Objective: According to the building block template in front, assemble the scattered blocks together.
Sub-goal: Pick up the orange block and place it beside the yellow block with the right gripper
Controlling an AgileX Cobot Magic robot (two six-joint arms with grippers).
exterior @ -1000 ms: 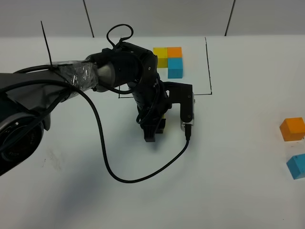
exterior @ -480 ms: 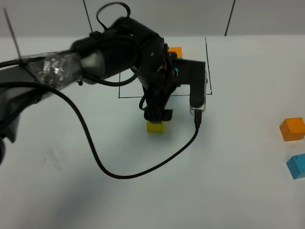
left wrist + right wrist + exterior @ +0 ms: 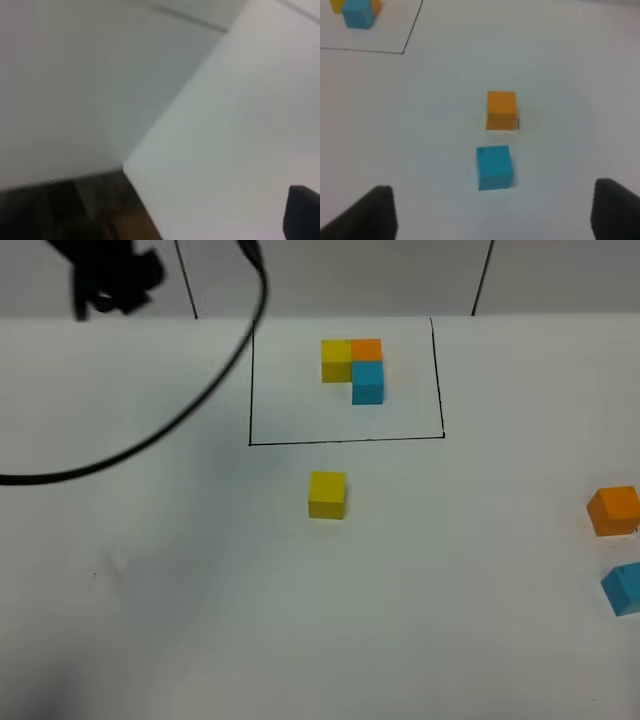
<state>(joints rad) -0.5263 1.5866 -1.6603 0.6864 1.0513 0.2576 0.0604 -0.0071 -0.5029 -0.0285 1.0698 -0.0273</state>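
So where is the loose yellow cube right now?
In the high view, the yellow cube sits alone just outside the black outline's near edge, well left of the loose orange cube and the loose blue cube.

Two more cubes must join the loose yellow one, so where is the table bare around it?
Bare white table lies right of the small yellow matte cube, up to the orange cube and light blue cube at the right edge, and left of it, below the black cable. Crowded: the black-outlined L-shaped template trio behind, and that right-edge pair.
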